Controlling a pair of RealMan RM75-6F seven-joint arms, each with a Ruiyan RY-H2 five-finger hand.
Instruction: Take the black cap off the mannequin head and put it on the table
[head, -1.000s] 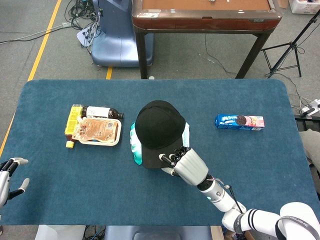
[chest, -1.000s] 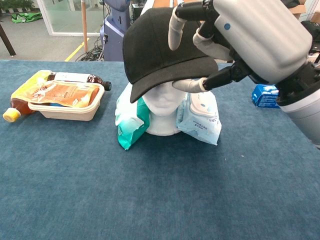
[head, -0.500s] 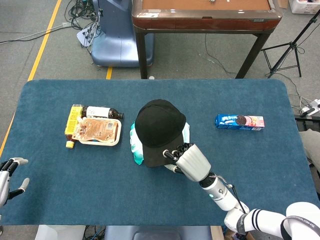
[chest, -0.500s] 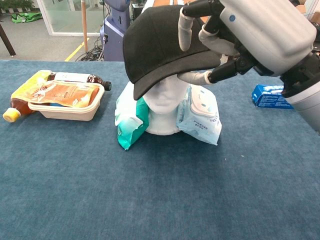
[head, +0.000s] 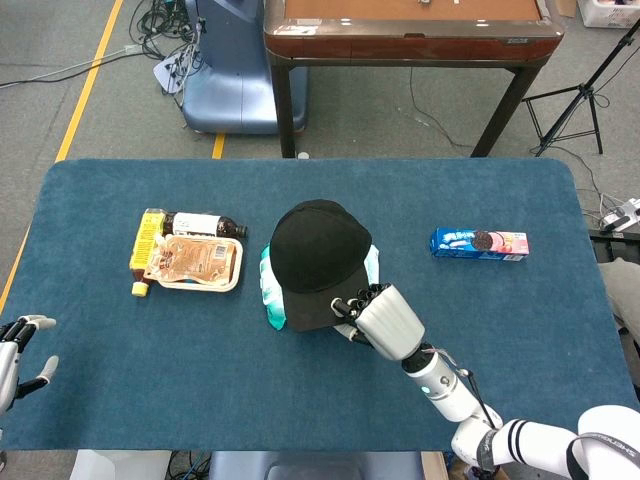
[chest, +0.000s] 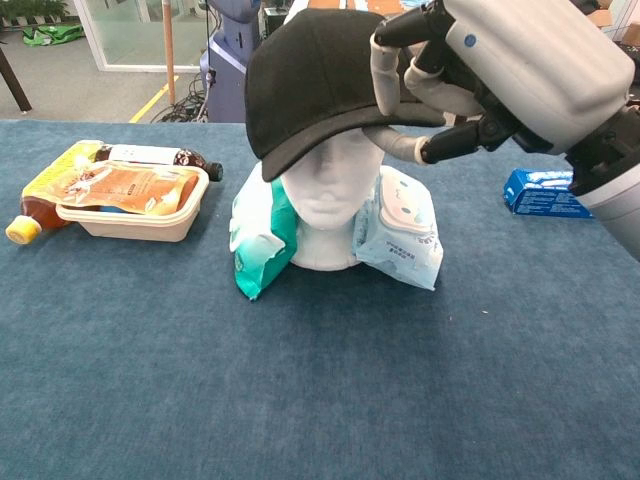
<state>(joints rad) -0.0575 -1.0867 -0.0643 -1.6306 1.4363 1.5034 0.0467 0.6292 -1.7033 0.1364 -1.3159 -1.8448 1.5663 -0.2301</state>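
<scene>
The black cap (head: 315, 258) (chest: 320, 80) sits on the white mannequin head (chest: 328, 205), its brim tipped up so the face shows. My right hand (head: 385, 320) (chest: 510, 75) pinches the brim's right side between thumb and fingers. In the head view the cap hides the mannequin head. My left hand (head: 18, 358) hovers off the table's left front corner, fingers apart and holding nothing.
A teal wipes pack (chest: 262, 240) and a pale blue wipes pack (chest: 400, 230) lean against the mannequin's neck. A tray with a food pouch (head: 195, 262) and a bottle (head: 205, 224) lie to the left. A blue cookie box (head: 478, 243) lies to the right.
My right hand has lifted the cap's brim and moved slightly right, so more of the mannequin's face is uncovered. The left hand has not moved.
</scene>
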